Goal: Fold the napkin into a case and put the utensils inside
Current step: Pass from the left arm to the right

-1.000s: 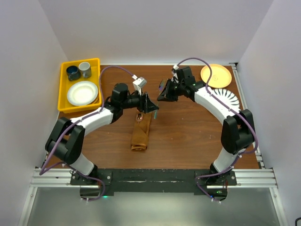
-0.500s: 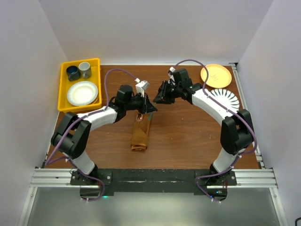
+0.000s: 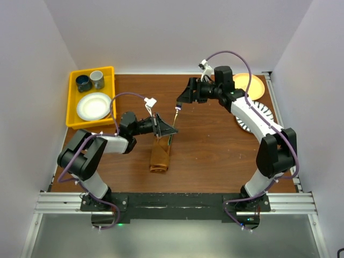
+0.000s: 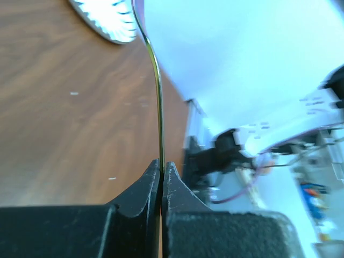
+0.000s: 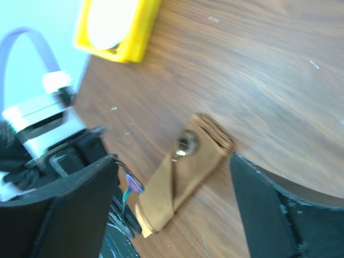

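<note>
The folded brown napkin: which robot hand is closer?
Left. The left gripper, pinching a utensil, is at the napkin's far end; the right gripper hangs farther back, well clear.

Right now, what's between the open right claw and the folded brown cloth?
Top view: the left gripper, shut on a thin utensil, lies between the right gripper and the case.

The work surface is a brown wood-grain table (image 3: 215, 156). A yellow tray (image 3: 71, 99) sits at its far left corner, an orange plate (image 3: 253, 86) at the far right corner, and a white plate (image 3: 262, 109) with a dark-striped rim just nearer than the orange plate. The folded napkin (image 3: 159, 157), a narrow rust-brown strip, lies near the centre, long axis running near to far.
</note>
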Controlling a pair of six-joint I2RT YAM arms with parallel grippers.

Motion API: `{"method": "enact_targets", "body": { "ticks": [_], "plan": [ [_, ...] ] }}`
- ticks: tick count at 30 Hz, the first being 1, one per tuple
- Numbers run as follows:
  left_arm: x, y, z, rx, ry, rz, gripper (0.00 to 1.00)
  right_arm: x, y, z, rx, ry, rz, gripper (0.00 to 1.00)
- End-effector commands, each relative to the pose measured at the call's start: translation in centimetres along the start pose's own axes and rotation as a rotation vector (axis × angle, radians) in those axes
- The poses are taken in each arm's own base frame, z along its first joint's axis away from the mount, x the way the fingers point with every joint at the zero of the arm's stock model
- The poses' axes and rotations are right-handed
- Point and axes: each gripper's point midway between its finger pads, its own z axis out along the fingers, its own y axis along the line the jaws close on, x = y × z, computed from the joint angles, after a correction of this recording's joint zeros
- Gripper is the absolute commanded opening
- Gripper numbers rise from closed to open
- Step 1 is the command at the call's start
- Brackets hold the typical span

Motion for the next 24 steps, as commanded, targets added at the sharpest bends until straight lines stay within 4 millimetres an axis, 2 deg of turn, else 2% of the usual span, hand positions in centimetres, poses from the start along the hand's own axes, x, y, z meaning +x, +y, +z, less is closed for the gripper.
{"method": "enact_targets", "body": {
  "ticks": [1,3,5,6,10,14,18,20,24],
  "plan": [
    [-1.5,-5.5,-0.9,0.227,-0.051,0.101,0.0,-1.7,5.3,-1.7,-0.239,-0.09,-0.196,0.82],
    [-1.6,-5.2,-0.9,0.218,-0.057,0.063,0.0,-2.2,6.3,-1.9,-0.293,-0.126,-0.212,0.77],
    [-1.7,-5.0,-0.9,0.21,-0.069,0.046,0.0,-1.8,6.5,-1.9,-0.315,-0.121,-0.21,0.72],
    [-1.7,-4.9,-0.9,0.203,-0.076,0.037,0.0,-1.9,6.4,-1.9,-0.315,-0.121,-0.21,0.64],
    [-1.6,-4.7,-1.0,0.206,-0.084,0.021,0.0,-2.7,7.0,-1.8,-0.334,-0.127,-0.204,0.5],
    [-1.8,-4.3,-1.3,0.192,-0.103,0.018,0.0,-3.0,7.7,-2.0,-0.369,-0.147,-0.18,0.48],
    [-2.0,-4.2,-1.8,0.187,-0.113,0.015,0.0,-2.1,7.2,-1.7,-0.368,-0.132,-0.157,0.45],
    [-1.9,-4.2,-1.8,0.187,-0.113,0.013,0.0,-2.0,7.2,-1.7,-0.361,-0.132,-0.15,0.4],
    [-1.9,-4.3,-1.9,0.187,-0.12,0.014,0.0,-1.6,6.7,-1.3,-0.344,-0.126,-0.143,0.39]
  ]
}}
